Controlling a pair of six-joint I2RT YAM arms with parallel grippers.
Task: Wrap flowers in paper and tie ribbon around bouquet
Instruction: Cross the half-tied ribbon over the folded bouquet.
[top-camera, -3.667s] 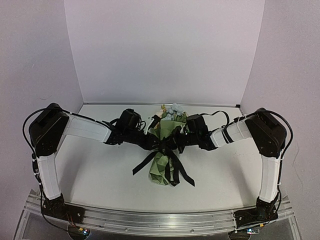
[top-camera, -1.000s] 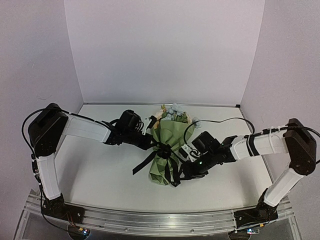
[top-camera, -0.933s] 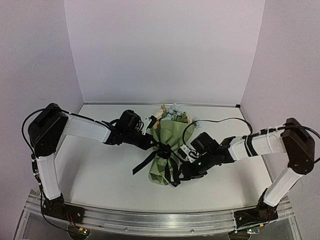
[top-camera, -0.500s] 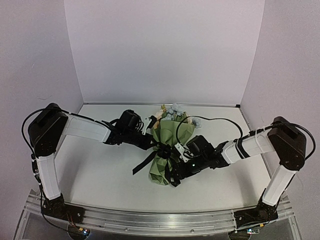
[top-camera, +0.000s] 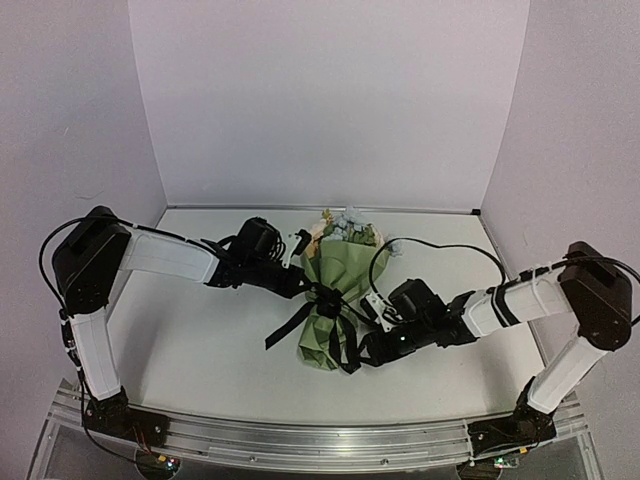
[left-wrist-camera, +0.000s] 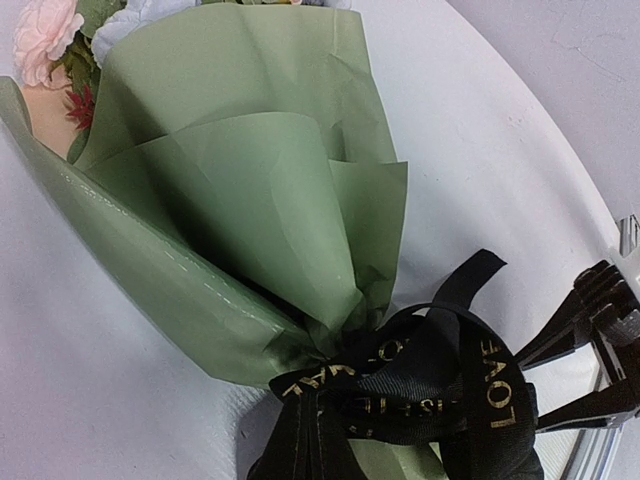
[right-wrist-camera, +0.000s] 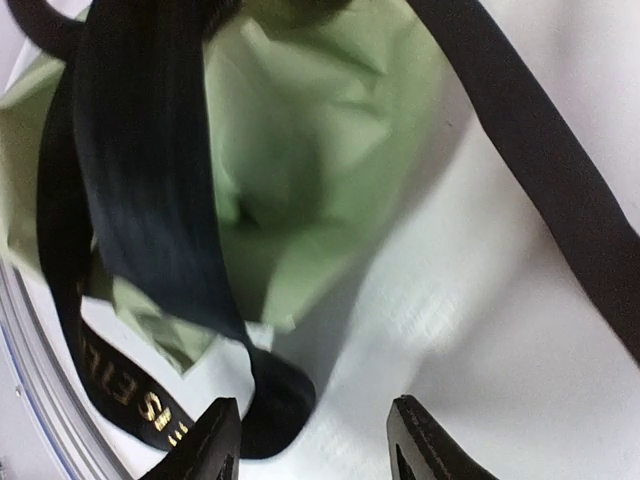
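The bouquet (top-camera: 335, 300) lies mid-table: a green paper (top-camera: 325, 335) cone with its flowers (top-camera: 345, 225) at the far end. A black ribbon (top-camera: 328, 298) with gold lettering is tied around the cone's waist, its tails trailing left and towards me. My left gripper (top-camera: 312, 290) is shut on the ribbon at the knot. In the left wrist view the ribbon (left-wrist-camera: 430, 380) lies by its fingers, below the paper (left-wrist-camera: 250, 190). My right gripper (top-camera: 368, 352) stands open by the cone's narrow end. In its wrist view the gripper (right-wrist-camera: 315, 445) has a ribbon (right-wrist-camera: 280, 400) tail end by its left fingertip and the paper (right-wrist-camera: 300, 150) beyond.
The white table (top-camera: 200, 340) is walled by pale panels at the back and both sides. A metal rail (top-camera: 320, 445) runs along the near edge. A black cable (top-camera: 450, 248) loops over the table from the right arm.
Over the last second my right gripper swung in towards the bouquet's narrow end, then drew back a little to the right. The left arm and the bouquet have stayed put.
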